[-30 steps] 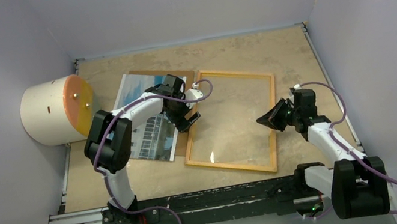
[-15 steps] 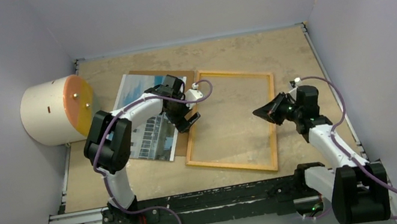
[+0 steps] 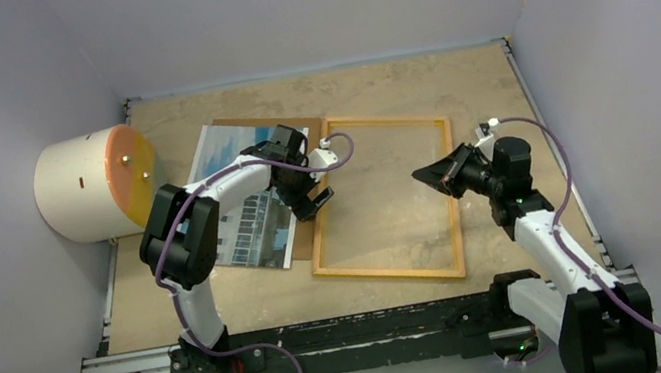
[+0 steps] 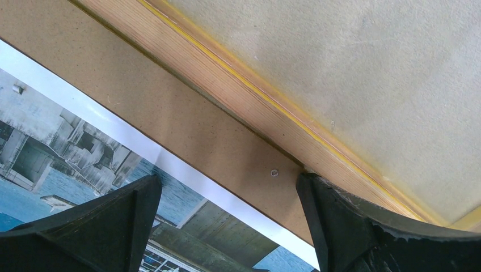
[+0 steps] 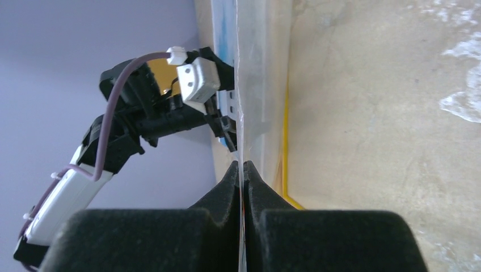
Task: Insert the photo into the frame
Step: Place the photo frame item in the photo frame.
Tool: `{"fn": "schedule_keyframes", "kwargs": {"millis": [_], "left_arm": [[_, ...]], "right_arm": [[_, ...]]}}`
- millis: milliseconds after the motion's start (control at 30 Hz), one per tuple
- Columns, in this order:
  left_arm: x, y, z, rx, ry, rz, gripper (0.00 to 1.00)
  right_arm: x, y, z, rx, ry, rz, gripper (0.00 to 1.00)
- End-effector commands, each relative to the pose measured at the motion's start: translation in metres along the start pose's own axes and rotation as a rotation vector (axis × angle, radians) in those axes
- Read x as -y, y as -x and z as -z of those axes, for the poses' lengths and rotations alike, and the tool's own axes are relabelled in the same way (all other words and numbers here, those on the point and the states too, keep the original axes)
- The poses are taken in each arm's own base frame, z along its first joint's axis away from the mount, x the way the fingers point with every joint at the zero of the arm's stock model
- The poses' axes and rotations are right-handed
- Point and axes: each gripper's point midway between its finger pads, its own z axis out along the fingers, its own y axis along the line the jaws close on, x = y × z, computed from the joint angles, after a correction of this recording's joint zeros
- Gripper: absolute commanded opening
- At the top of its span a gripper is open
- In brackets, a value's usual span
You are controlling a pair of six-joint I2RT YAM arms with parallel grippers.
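One photo [image 3: 245,216], white building and blue sky on it, lies flat and face up on a brown backing board [image 3: 288,125]. It is outside the frame [image 3: 387,273], at the frame's 9 o'clock. Board edge shows past the photo's white border at 12 and 3 o'clock. In the left wrist view, a strip of bare board [image 4: 187,130] runs between the photo's border [image 4: 85,153] and the frame's wood rail [image 4: 227,85]. Board and rail look butted together.

Frame lies on the table [image 3: 452,85] with its light wood back up, slightly skewed. A thin yellow line shows along the rail's inner edge.

Left gripper [image 3: 310,193]: jaws spread wide, nothing between them. It sits low over the frame's 9 o'clock rail. From its wrist camera [image 4: 227,184], one finger is over the photo and the other over the rail's edge. Contact cannot be told.

Right gripper [image 3: 421,174]: just inside the frame's 3 o'clock rail, pointing toward 9 o'clock. Wrist view shows its fingers [image 5: 243,170] pressed together on a thin clear pane [image 5: 237,85], seen edge-on and running straight away from the fingertips.

White cylinder with an orange end face [image 3: 88,186] stands at the table's 9 o'clock edge, well apart from the frame.
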Motion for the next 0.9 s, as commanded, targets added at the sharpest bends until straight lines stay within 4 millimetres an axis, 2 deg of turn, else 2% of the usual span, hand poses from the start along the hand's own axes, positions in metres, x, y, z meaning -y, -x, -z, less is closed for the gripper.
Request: {"fn": "schedule_keyframes", "kwargs": {"millis": [0,167,300,533,667,867], "left_arm": [[0.022,0.014,0.001,0.066,-0.087,-0.006,1.0],[0.021,0.013,0.002,0.066,-0.081,-0.009,1.0],[0.019,0.011,0.002,0.061,-0.067,-0.015,1.0],[0.018,0.009,0.003,0.062,-0.056,-0.018,1.0],[0.016,0.009,0.004,0.061,-0.047,-0.022,1.0],[0.014,0.009,0.005,0.062,-0.036,-0.025,1.0]], "right_arm": [[-0.029,-0.019,-0.006,-0.082,0.068,0.035,0.0],[-0.034,-0.02,-0.007,-0.087,0.075,0.06,0.0],[-0.025,-0.023,-0.006,-0.11,0.03,0.114,0.01],[-0.001,-0.021,-0.008,-0.108,-0.06,0.194,0.17],[0.012,-0.018,-0.009,-0.133,-0.133,0.235,0.34],[0.029,-0.015,-0.008,-0.129,-0.211,0.254,0.71]]}}
